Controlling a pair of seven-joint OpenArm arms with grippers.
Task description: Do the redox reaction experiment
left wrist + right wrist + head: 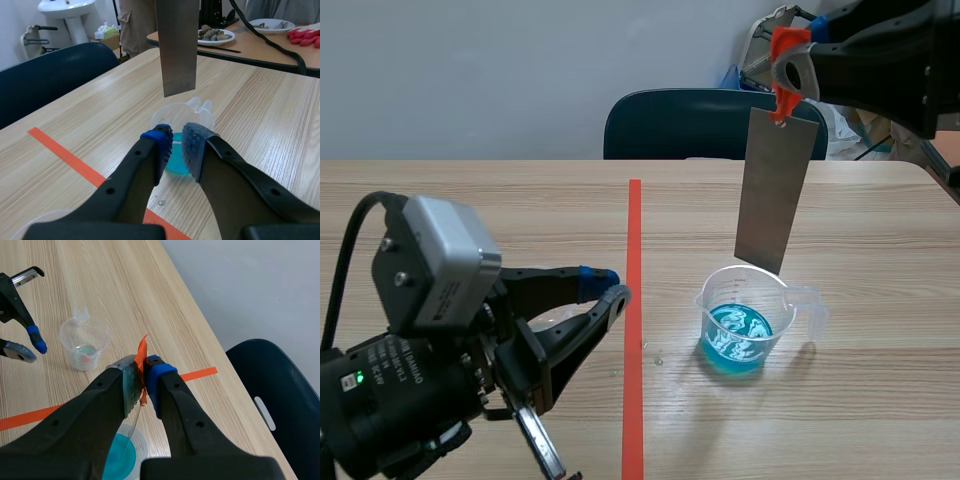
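Behind table (880,230), dark chair (675,125); left hand (608,283) beside beaker (740,325), plate (775,190) hanging above.

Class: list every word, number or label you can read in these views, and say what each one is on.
No text can be read here.
White print on the left arm's black camera body: too small and blurred to read.
On the clear beaker: any scale marks are too faint to read.
On the metal strip: nothing printed.
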